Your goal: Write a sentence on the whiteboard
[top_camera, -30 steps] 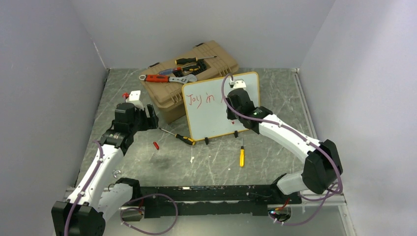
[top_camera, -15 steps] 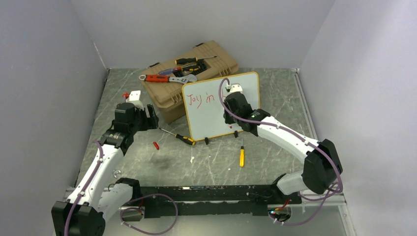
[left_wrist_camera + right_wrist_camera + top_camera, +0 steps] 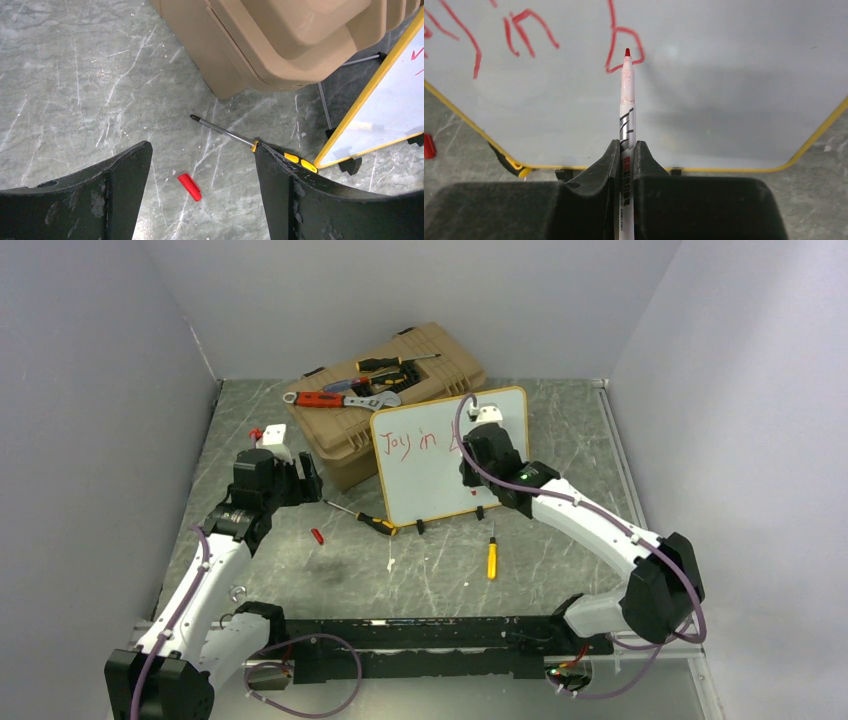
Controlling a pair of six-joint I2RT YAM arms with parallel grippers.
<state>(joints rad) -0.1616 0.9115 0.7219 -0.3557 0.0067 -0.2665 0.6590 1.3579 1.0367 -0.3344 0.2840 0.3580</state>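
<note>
The whiteboard (image 3: 430, 480) stands propped upright in front of the toolbox, yellow-framed. Red words of the sentence (image 3: 410, 442) read "Joy in" on its upper left. My right gripper (image 3: 470, 447) is at the board's upper middle, shut on a white marker (image 3: 627, 125). In the right wrist view the marker's red tip hovers over the loop of a fresh "b"-like letter (image 3: 613, 30) on the whiteboard (image 3: 724, 90), right of "in" (image 3: 531, 30). My left gripper (image 3: 202, 150) hangs open and holds nothing above a red marker cap (image 3: 189, 186).
A tan toolbox (image 3: 440, 365) with several hand tools (image 3: 340, 398) on its lid stands behind the board. A black-and-yellow screwdriver (image 3: 378, 525) lies at the board's left foot, and a yellow one (image 3: 491, 558) lies in front. The red cap (image 3: 317, 536) is on the table.
The right gripper with the marker dipped left and down on the board, then came back up and right. A new red stroke shows after "in". The left arm stayed still.
</note>
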